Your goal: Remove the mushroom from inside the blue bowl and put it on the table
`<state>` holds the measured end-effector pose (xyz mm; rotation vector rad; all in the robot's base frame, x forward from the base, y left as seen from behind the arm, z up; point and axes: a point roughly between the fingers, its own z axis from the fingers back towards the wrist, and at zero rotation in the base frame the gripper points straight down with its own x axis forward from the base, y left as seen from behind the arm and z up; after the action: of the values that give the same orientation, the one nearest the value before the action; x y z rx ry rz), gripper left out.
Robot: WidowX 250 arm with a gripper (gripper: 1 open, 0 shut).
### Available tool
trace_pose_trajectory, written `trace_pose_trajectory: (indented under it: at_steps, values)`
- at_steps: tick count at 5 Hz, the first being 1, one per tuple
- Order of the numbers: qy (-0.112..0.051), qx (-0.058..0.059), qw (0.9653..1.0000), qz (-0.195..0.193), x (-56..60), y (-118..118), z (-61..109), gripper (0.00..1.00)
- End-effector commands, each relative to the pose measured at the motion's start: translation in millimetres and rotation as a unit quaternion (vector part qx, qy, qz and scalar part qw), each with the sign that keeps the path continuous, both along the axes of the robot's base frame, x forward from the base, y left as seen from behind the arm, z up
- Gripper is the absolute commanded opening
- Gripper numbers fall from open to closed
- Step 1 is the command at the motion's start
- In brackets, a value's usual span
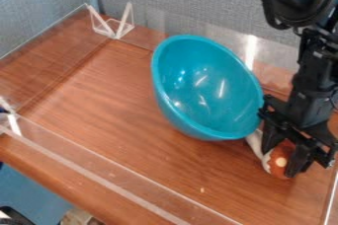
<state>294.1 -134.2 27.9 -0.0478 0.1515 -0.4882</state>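
The blue bowl [205, 89] lies tipped on its side on the table [106, 106], with its empty inside facing the camera. Just right of its lower rim, the mushroom [279, 159] shows a cream stem and an orange-brown cap, down at the tabletop outside the bowl. My gripper [291, 160] points straight down over it, with its black fingers [268, 148] closed against the mushroom's sides. The arm rises behind it at the right edge. Whether the mushroom rests on the wood is hidden by the fingers.
Low clear acrylic walls [79, 155] edge the table at the front and left. A small white wire stand [113, 20] sits at the back left corner. The bowl's rim lies close beside the gripper.
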Motion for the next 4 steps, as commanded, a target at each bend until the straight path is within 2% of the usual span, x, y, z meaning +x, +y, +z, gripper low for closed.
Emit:
trace_pose_trajectory:
  at_steps: [1,4]
  values:
    - [0.003,0.0,1.0,0.003,1.5,7.0,-1.8,0.0]
    - [0.014,0.001,0.9999,0.01,0.5,12.2,-5.7,0.0]
